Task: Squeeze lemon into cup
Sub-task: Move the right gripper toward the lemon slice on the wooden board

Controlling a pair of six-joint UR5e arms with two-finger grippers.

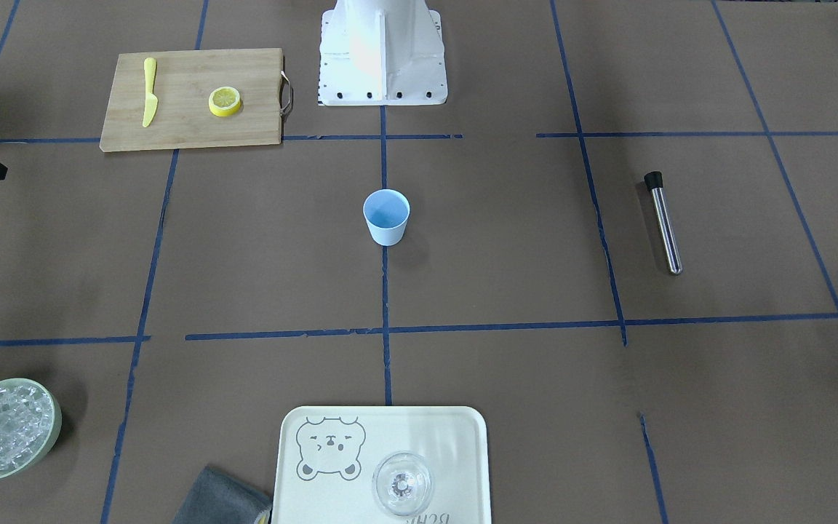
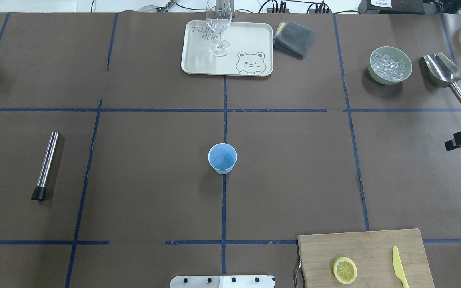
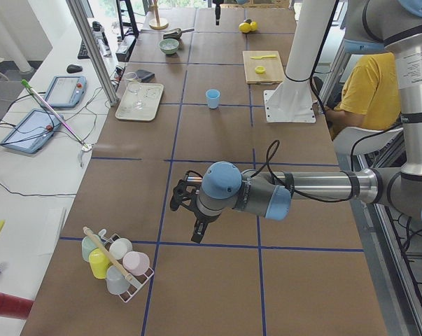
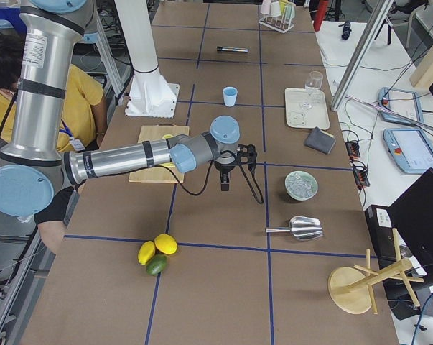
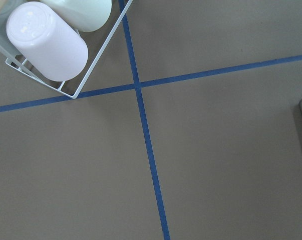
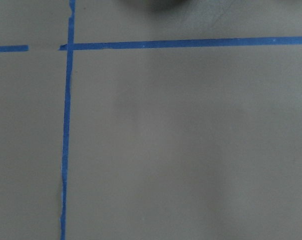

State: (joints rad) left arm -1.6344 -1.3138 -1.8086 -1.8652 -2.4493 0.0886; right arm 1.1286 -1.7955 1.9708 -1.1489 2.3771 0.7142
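A lemon slice (image 2: 344,270) lies flat on the wooden cutting board (image 2: 374,246) at the near right; it also shows in the front view (image 1: 225,101). The light-blue cup (image 2: 222,158) stands upright and empty at the table's middle, also in the front view (image 1: 386,216). My right gripper (image 2: 451,144) hangs at the right edge, far from both, and it is open. My left gripper (image 3: 195,227) shows only in the left side view, far from the cup near a rack, and I cannot tell its state. The right wrist view shows bare table; the left one shows cups in the rack.
A yellow plastic knife (image 2: 399,272) lies beside the slice. A steel muddler (image 2: 46,165) lies at the left. A tray (image 2: 198,60) with a stemmed glass (image 2: 219,28), a grey cloth (image 2: 294,38), an ice bowl (image 2: 390,65) and a scoop (image 2: 442,70) are at the far side.
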